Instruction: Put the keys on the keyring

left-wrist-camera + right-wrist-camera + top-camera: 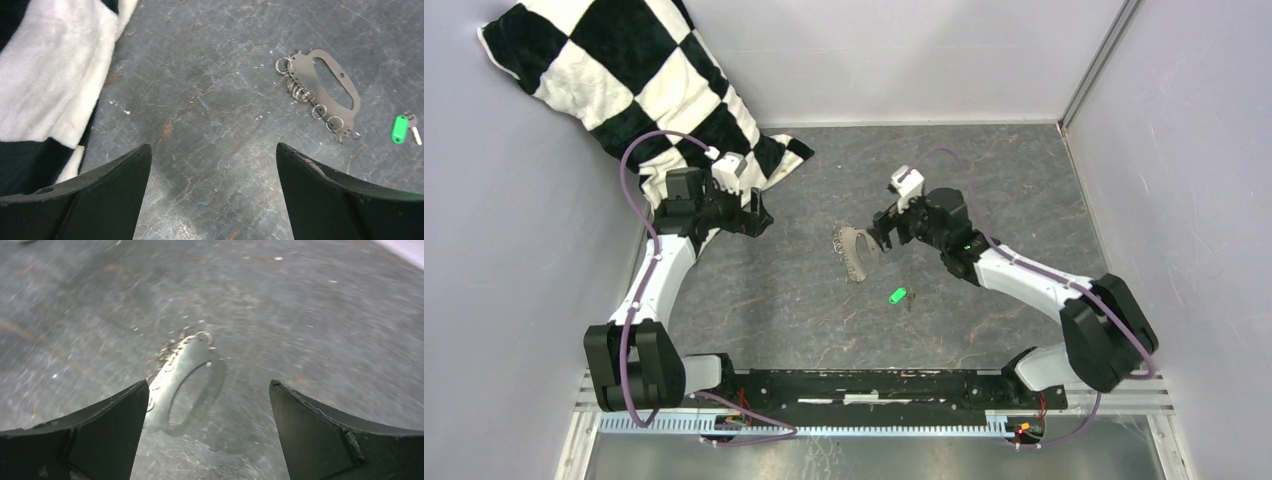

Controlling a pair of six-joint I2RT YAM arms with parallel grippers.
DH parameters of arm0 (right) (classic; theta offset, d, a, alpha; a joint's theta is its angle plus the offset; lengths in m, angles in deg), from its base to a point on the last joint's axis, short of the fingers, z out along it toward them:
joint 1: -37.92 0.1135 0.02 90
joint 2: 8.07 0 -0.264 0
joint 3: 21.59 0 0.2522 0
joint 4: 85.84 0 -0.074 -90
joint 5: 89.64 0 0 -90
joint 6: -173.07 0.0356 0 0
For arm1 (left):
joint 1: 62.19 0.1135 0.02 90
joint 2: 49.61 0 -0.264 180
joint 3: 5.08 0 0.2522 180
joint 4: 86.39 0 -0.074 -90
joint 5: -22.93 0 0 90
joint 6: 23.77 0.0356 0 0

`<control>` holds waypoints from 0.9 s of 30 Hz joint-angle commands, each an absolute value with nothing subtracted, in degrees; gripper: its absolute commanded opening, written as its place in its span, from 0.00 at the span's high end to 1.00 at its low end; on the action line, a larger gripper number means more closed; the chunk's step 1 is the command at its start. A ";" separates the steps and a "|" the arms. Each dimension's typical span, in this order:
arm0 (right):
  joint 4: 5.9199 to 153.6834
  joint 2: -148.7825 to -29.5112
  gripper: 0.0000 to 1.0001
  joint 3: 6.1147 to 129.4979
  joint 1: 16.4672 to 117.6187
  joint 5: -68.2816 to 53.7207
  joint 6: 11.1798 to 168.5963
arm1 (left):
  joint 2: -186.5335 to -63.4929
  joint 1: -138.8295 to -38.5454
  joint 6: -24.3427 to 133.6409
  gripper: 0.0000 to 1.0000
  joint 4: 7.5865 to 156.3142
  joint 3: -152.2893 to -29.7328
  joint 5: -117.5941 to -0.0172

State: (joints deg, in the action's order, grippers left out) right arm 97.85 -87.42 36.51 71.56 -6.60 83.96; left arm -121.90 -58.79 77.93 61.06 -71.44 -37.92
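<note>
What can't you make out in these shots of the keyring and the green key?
- Right wrist view: motion blur smears the keyring; its fine detail is lost.
- Top view: the green key is too small to show its blade clearly.
- Left wrist view: the checkered cloth is cut off by the left and top edges.

bench (984,170): grey, mottled | keyring (854,252): lying mid-bench | keys (898,295): green-tagged, near keyring, apart | checkered cloth (624,70): far-left corner
</note>
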 commanded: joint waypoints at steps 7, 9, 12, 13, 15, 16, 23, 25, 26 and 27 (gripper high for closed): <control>88.78 -108.33 0.13 54.84 75.43 -26.82 73.66 | -124.11 -58.61 79.75 0.00 54.77 -75.63 -32.13; 88.43 -111.41 0.15 56.55 76.20 -26.86 72.84 | -124.29 -58.62 80.24 0.00 54.13 -75.86 -32.45; 88.77 -114.09 0.15 57.39 76.71 -26.54 72.01 | -124.25 -58.66 80.98 0.00 53.33 -75.85 -33.02; 89.00 -114.65 0.15 57.41 76.80 -26.60 71.77 | -124.16 -58.62 81.26 0.00 53.20 -75.69 -33.01; 88.88 -115.73 0.15 57.73 76.87 -26.48 71.30 | -123.82 -58.59 81.68 0.00 52.98 -75.18 -32.77; 88.83 -116.31 0.16 57.81 77.00 -26.49 71.22 | -123.60 -58.63 81.76 0.00 52.91 -74.94 -32.64; 88.58 -119.28 0.22 58.05 78.36 -23.53 70.10 | -121.46 -58.59 82.63 0.00 52.27 -73.93 -31.10; 88.94 -119.68 0.24 58.01 78.46 -22.97 69.98 | -121.01 -58.63 82.73 0.00 52.30 -73.69 -31.17; 89.26 -119.73 0.25 57.80 78.57 -22.72 70.06 | -120.93 -58.61 82.86 0.00 52.12 -73.69 -31.20; 89.72 -119.90 0.25 57.70 78.59 -22.52 70.10 | -120.89 -58.65 82.99 0.00 51.81 -73.75 -31.25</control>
